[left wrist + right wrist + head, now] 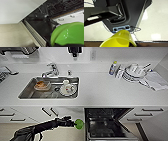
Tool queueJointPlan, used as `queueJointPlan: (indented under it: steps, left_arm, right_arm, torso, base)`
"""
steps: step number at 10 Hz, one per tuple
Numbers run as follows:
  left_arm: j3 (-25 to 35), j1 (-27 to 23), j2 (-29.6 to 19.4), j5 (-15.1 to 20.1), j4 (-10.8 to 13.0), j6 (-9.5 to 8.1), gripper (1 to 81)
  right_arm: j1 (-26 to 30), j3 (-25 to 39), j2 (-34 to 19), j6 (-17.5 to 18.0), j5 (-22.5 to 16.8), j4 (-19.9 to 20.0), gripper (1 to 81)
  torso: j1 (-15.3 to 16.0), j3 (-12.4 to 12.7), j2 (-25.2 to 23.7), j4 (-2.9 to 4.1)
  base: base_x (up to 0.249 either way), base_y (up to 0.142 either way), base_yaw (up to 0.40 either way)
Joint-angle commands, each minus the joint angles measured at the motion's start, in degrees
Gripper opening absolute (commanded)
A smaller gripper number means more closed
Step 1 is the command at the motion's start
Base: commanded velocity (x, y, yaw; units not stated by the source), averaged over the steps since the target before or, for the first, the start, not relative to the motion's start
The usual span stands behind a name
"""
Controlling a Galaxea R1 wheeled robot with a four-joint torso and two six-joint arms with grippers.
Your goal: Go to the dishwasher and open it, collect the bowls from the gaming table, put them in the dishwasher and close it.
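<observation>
The dishwasher (108, 122) stands open under the white counter, its dark inside and wire racks showing (41, 26). My left gripper (72, 122) is shut on a green bowl (79, 124) and holds it just left of the dishwasher's opening, above the floor. In the left wrist view the green bowl (70, 33) is large, next to the open cavity. My right gripper (132, 44) is shut on a yellow-green bowl (120, 40), held low over the floor by my own base. The gaming table is out of view.
A steel sink (27, 92) in the counter holds a plate, a cup and a brown dish. A bottle (113, 68) and a rack of dishes (135, 72) stand at the back right. White drawers (147, 114) flank the dishwasher. My dark base (134, 13) with loose cables is near.
</observation>
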Motion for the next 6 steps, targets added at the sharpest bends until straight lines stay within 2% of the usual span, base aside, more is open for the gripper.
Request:
queueJointPlan:
  steps: [1, 6]
  left_arm:
    - [-5.7, -10.2, 7.1, -1.0, 5.9, -5.27, 1.0]
    - [-15.1, -10.9, 19.4, -1.7, 8.3, -5.62, 1.0]
  right_arm:
    - [-1.3, 0.9, -1.0, 0.2, -4.1, -0.8, 1.0]
    - [-0.8, 0.9, -0.7, 0.2, -4.1, -0.8, 1.0]
  torso:
    - [0.0, 0.0, 0.0, 0.0]
    - [0.0, 0.0, 0.0, 0.0]
  base:
    - [0.0, 0.0, 0.0]
    - [0.0, 0.0, 0.0]
